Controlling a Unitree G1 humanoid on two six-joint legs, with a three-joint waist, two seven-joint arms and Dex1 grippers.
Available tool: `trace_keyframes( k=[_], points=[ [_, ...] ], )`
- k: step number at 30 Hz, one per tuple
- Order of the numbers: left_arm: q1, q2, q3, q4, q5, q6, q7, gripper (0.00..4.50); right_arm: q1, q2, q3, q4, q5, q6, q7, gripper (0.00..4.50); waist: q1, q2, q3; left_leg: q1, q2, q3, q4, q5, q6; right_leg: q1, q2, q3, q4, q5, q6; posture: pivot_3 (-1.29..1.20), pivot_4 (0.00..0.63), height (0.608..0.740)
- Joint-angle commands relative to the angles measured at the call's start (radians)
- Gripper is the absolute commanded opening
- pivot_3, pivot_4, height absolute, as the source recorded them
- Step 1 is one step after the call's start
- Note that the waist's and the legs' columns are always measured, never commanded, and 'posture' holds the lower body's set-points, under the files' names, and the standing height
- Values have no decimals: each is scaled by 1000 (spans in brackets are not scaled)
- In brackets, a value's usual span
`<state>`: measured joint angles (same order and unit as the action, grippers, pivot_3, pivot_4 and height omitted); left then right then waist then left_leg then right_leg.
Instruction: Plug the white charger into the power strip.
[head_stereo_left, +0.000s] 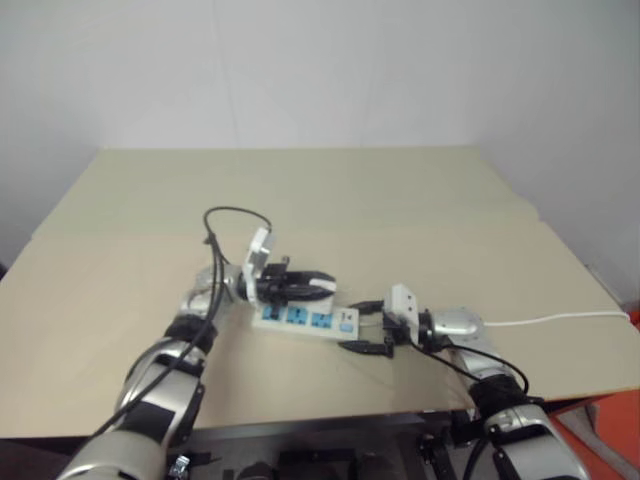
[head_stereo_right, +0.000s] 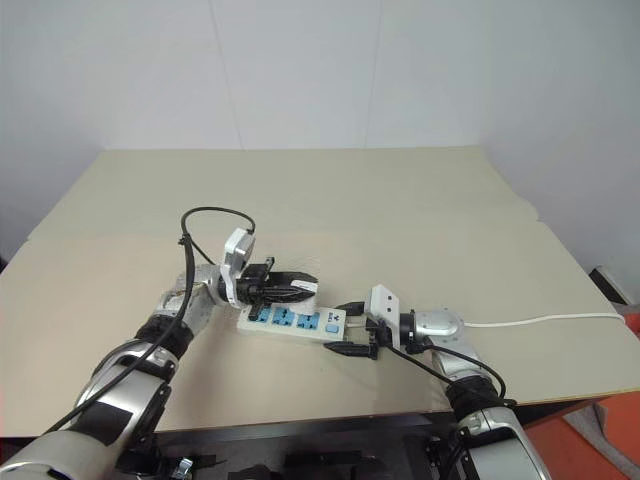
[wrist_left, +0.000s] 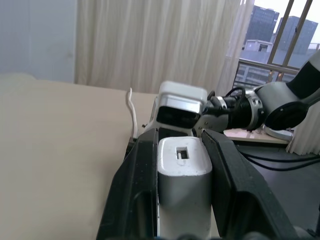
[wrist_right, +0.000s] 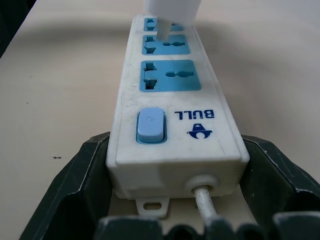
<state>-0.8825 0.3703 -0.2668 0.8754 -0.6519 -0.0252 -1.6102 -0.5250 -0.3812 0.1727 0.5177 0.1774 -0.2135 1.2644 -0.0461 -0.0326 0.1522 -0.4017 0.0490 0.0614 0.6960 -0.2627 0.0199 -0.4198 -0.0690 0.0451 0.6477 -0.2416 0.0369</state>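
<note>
White charger (wrist_left: 183, 172) between left jaws

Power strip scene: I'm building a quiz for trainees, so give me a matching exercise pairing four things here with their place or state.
Things:
1. white charger
2. power strip
3. switch
4. cord

States:
A. trails off toward the table's edge
B. clamped in the left gripper
C. blue, beside the BULL logo
D. its cord end sits between the right gripper's fingers

Pairs: 1-B, 2-D, 3-C, 4-A
</note>
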Motion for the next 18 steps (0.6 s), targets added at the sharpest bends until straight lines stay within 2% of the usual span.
trace_keyframes(
  k=[1, 18],
  points=[
    [-17, -3, -17, 2, -28, -31, -4, 1019, 24, -1, 43, -22, -30, 16, 11, 3445, 0, 0, 0, 0, 0, 0, 0, 0, 0, 0, 0, 0, 0, 0, 0, 0, 150, 740],
    [1, 1, -90, 28, -35, -57, -4, 1019, 44, -2, 47, -54, -33, 34, -4, 3445, 0, 0, 0, 0, 0, 0, 0, 0, 0, 0, 0, 0, -1, 0, 0, 0, 150, 740]
  ],
)
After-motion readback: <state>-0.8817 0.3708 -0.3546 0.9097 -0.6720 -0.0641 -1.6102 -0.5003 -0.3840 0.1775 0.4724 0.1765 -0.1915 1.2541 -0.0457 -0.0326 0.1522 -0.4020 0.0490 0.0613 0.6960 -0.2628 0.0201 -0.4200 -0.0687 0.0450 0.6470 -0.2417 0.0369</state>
